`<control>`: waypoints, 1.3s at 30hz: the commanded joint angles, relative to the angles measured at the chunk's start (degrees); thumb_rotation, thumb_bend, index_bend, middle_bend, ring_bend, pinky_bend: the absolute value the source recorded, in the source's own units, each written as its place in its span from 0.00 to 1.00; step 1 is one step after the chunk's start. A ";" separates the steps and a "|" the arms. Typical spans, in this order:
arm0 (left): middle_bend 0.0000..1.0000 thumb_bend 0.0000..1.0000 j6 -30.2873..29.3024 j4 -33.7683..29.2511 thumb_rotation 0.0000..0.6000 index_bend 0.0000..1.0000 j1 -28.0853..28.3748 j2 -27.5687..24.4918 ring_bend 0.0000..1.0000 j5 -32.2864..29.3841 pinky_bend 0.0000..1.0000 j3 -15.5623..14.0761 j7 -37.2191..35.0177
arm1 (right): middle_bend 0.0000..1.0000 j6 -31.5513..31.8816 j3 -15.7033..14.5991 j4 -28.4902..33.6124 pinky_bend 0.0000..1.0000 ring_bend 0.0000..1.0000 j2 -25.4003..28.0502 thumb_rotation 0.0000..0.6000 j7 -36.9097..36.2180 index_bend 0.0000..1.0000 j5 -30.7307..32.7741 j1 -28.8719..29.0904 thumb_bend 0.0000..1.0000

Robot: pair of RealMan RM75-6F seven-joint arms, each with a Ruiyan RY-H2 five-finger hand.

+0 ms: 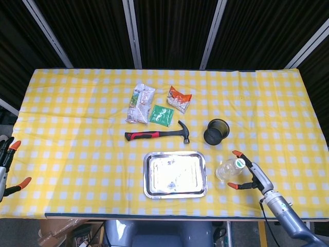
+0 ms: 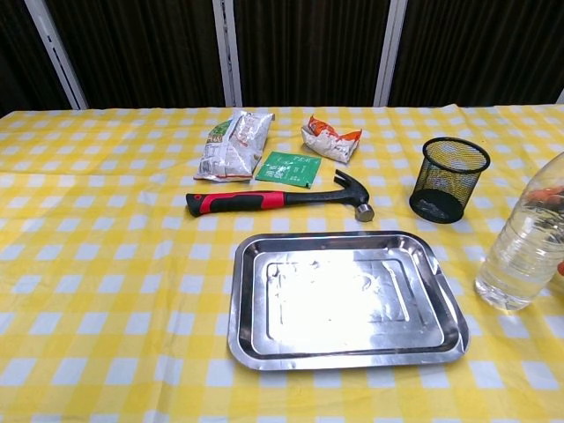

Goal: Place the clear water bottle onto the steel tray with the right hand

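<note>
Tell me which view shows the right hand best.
The head view: the right hand shows whole, fingers spread beside the bottle, holding nothing. The chest view catches only orange fingertips at its right edge, seen through the bottle.

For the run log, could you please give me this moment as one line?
phase: reach | right hand: open beside water bottle, not gripping | steel tray: empty | left hand: open, idle
</note>
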State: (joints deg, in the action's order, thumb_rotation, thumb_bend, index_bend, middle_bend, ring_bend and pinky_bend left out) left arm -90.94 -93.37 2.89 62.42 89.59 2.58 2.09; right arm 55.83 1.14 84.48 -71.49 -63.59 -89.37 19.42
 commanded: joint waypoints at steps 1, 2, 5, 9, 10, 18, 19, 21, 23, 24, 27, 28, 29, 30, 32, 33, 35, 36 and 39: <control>0.00 0.19 -0.11 -0.03 1.00 0.05 -0.05 -0.03 0.00 0.01 0.00 0.02 -0.05 | 0.05 1.49 -1.26 -1.60 0.00 0.00 -1.28 1.00 -2.27 0.12 -2.34 0.45 0.20; 0.00 0.19 -0.12 -0.02 1.00 0.05 -0.07 -0.04 0.00 -0.01 0.00 0.02 -0.07 | 0.05 1.83 -1.45 -1.92 0.00 0.00 -1.54 1.00 -2.71 0.12 -2.73 0.52 0.20; 0.00 0.19 -0.07 -0.02 1.00 0.05 -0.05 -0.04 0.00 -0.09 0.00 0.05 -0.06 | 0.06 2.72 -1.91 -2.78 0.00 0.00 -2.90 1.00 -2.99 0.14 -3.59 0.86 0.20; 0.00 0.19 0.15 -0.02 1.00 0.05 0.06 0.06 0.00 -0.08 0.00 0.03 0.17 | 0.13 3.11 -1.17 -2.49 0.00 0.00 -4.82 1.00 -1.67 0.20 -2.37 1.26 0.21; 0.00 0.19 0.19 -0.03 1.00 0.05 0.09 0.09 0.00 -0.09 0.00 0.03 0.25 | 0.16 2.97 -0.71 -2.33 0.00 0.00 -5.40 1.00 -1.10 0.23 -1.47 1.33 0.21; 0.00 0.19 0.34 0.05 1.00 0.05 0.17 0.01 0.00 -0.38 0.00 0.19 -0.10 | 0.49 2.32 3.67 0.30 0.00 0.17 -10.53 1.00 13.26 0.63 10.70 0.47 0.39; 0.00 0.19 0.31 0.08 1.00 0.05 0.15 -0.04 0.00 -0.39 0.00 0.20 -0.22 | 0.52 2.28 4.03 0.91 0.00 0.20 -10.77 1.00 14.74 0.68 12.09 0.30 0.45; 0.00 0.19 0.31 0.11 1.00 0.05 0.15 -0.09 0.00 -0.40 0.00 0.20 -0.35 | 0.55 2.47 4.49 1.47 0.00 0.22 -11.15 1.00 16.89 0.72 13.98 -0.06 0.54; 0.00 0.19 0.40 0.08 1.00 0.05 0.16 -0.11 0.00 -0.42 0.00 0.16 -0.40 | 0.56 2.57 4.83 2.12 0.00 0.22 -11.28 1.00 17.99 0.74 15.35 -0.42 0.61; 0.00 0.19 0.42 0.08 1.00 0.05 0.17 -0.11 0.00 -0.40 0.00 0.15 -0.39 | 0.56 2.51 4.99 2.66 0.00 0.22 -11.10 1.00 17.63 0.74 15.66 -0.55 0.63; 0.00 0.19 0.40 0.04 1.00 0.05 0.17 -0.07 0.00 -0.25 0.00 0.08 -0.26 | 0.56 2.91 5.41 4.71 0.00 0.22 -9.43 1.00 16.26 0.74 14.88 -0.94 0.67; 0.00 0.19 0.39 0.02 1.00 0.05 0.18 -0.06 0.00 -0.23 0.00 0.09 -0.23 | 0.56 3.47 5.41 5.63 0.00 0.22 -8.68 1.00 16.41 0.74 14.19 -1.13 0.69; 0.00 0.19 0.38 0.01 1.00 0.05 0.18 -0.04 0.00 -0.24 0.00 0.10 -0.21 | 0.56 3.92 5.46 6.38 0.00 0.22 -8.18 1.00 16.63 0.74 13.82 -1.27 0.69; 0.00 0.19 0.36 0.00 1.00 0.05 0.17 -0.03 0.00 -0.27 0.00 0.10 -0.17 | 0.56 4.77 5.62 7.83 0.00 0.22 -7.41 1.00 16.99 0.74 13.13 -1.47 0.69; 0.00 0.19 0.38 -0.01 1.00 0.05 0.17 -0.02 0.00 -0.34 0.00 0.12 -0.16 | 0.56 6.11 5.87 10.90 0.00 0.22 -5.86 1.00 17.52 0.74 11.82 -1.76 0.69; 0.00 0.19 0.39 -0.02 1.00 0.05 0.16 -0.02 0.00 -0.39 0.00 0.13 -0.19 | 0.56 6.73 6.13 12.83 0.00 0.22 -4.83 1.00 18.24 0.74 11.37 -1.83 0.69; 0.00 0.19 0.38 -0.05 1.00 0.05 0.14 -0.06 0.00 -0.40 0.00 0.13 -0.28 | 0.56 7.39 6.47 15.98 0.00 0.22 -3.30 1.00 19.61 0.74 11.06 -1.90 0.69; 0.00 0.19 0.34 -0.05 1.00 0.05 0.13 -0.09 0.00 -0.40 0.00 0.14 -0.34 | 0.56 7.67 6.64 17.29 0.00 0.22 -2.73 1.00 20.10 0.74 11.10 -1.97 0.69; 0.00 0.19 0.31 -0.04 1.00 0.05 0.09 -0.17 0.00 -0.44 0.00 0.14 -0.57 | 0.56 8.30 7.04 21.31 0.00 0.22 -1.19 1.00 22.67 0.74 11.72 -2.12 0.69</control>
State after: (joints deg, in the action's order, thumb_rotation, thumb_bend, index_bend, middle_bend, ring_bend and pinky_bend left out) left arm -90.64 -93.43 2.98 62.26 89.16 2.72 1.54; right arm 63.08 7.62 102.87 -74.45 -43.16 -77.60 17.58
